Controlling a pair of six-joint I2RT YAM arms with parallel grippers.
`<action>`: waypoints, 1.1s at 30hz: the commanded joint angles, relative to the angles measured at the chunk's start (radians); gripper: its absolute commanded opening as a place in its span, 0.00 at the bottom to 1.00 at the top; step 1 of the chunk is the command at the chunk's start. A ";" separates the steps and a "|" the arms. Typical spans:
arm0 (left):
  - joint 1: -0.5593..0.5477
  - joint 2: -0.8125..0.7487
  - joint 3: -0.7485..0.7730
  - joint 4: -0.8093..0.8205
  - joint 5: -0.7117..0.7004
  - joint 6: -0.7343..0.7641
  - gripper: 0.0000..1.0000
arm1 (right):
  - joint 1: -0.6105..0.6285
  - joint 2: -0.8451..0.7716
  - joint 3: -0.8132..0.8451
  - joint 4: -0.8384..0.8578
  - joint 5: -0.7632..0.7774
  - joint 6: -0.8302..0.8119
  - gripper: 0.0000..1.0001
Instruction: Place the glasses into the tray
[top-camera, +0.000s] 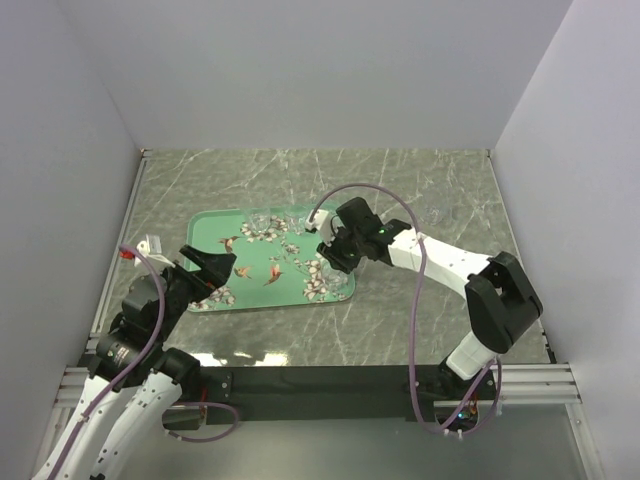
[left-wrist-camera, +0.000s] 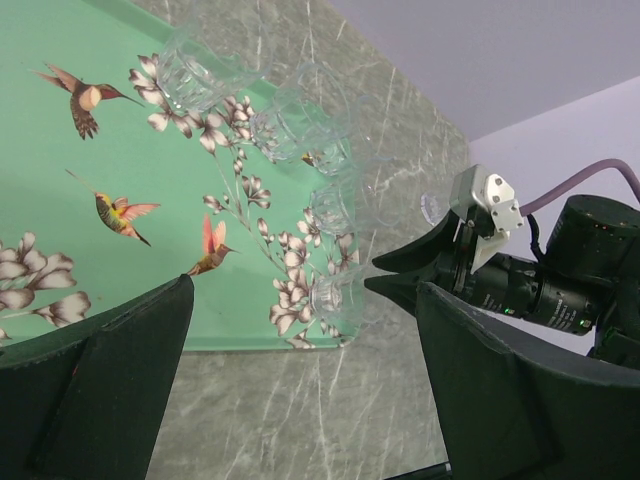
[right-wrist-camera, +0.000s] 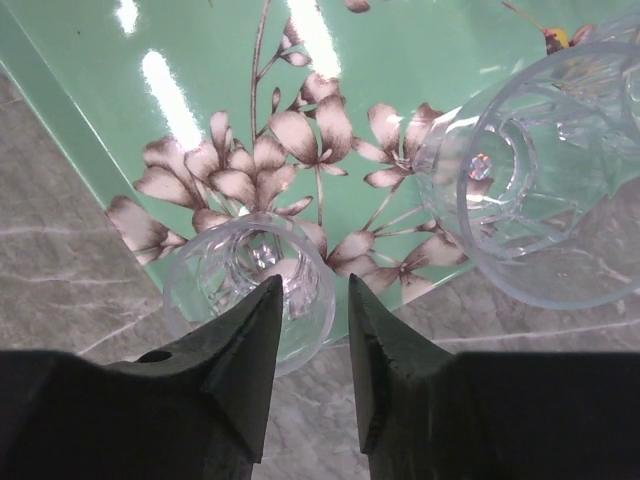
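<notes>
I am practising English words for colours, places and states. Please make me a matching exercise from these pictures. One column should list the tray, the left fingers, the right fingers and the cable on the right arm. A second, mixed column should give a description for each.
Column one:
1. tray
2. left fingers
3. right fingers
4. cable on the right arm

Column two:
a. purple
b. at the rim of a small glass, near the tray's edge
c. mint green, with birds and blossoms
d. wide apart, holding nothing

Pairs: 1-c; 2-d; 3-b; 4-a.
</notes>
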 joint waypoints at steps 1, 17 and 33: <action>0.004 -0.002 0.017 0.015 -0.007 0.000 0.99 | 0.007 -0.019 0.046 -0.013 0.028 0.017 0.42; 0.003 -0.010 -0.013 0.053 0.009 -0.016 0.99 | -0.246 -0.298 0.154 -0.296 -0.170 -0.221 0.49; 0.003 -0.002 -0.036 0.088 0.026 -0.020 0.99 | -0.670 -0.330 0.080 -0.154 -0.225 -0.006 0.50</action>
